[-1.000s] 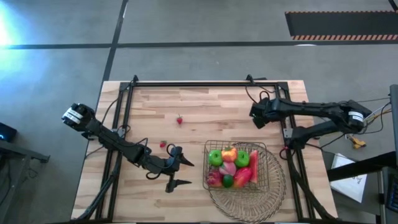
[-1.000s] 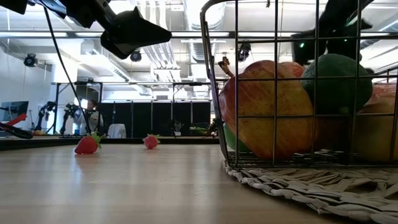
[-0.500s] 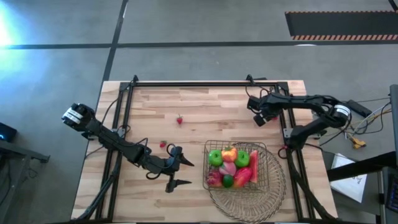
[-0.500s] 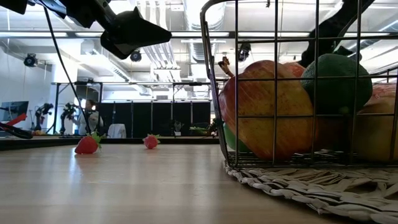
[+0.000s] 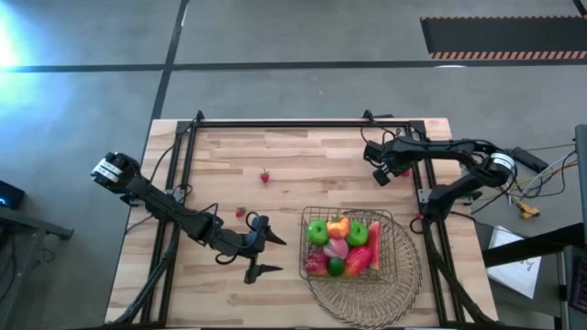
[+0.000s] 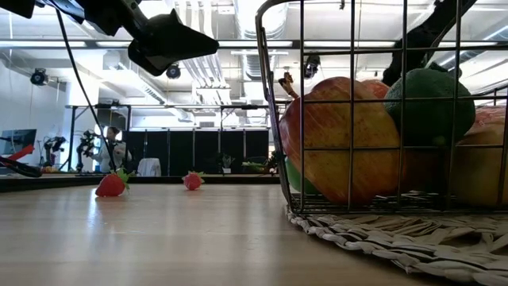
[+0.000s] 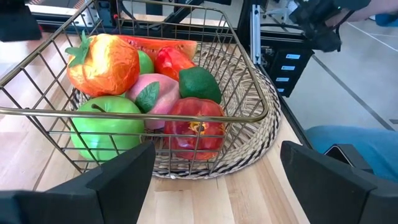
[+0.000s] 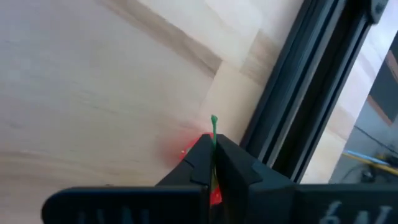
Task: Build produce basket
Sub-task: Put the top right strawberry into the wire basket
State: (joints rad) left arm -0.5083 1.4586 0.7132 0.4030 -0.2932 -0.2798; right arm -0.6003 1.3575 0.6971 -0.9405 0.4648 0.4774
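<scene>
So the copper-coloured wire grid basket point(image 5: 356, 246) sits on a flat round woven straw mat point(image 5: 367, 293) at the near right of the pale wooden bench point(image 5: 303, 156), packed with toy produce: green apple point(image 7: 106, 127), orange fruit point(image 7: 102, 57), pink piece point(image 7: 154, 93), red apple point(image 7: 196, 127). Two tiny red berries point(image 6: 112, 184) lie loose on the bench left of the basket, well apart from it. The left tool point(image 5: 266, 254) hangs just left of the basket, fingers spread wide, nothing in them. The right tool point(image 5: 378, 169) is up by the black frame rail point(image 8: 311, 81) at the far right, pinched closed on a small red berry with a green stem point(image 8: 212, 127). No readable labels anywhere.
</scene>
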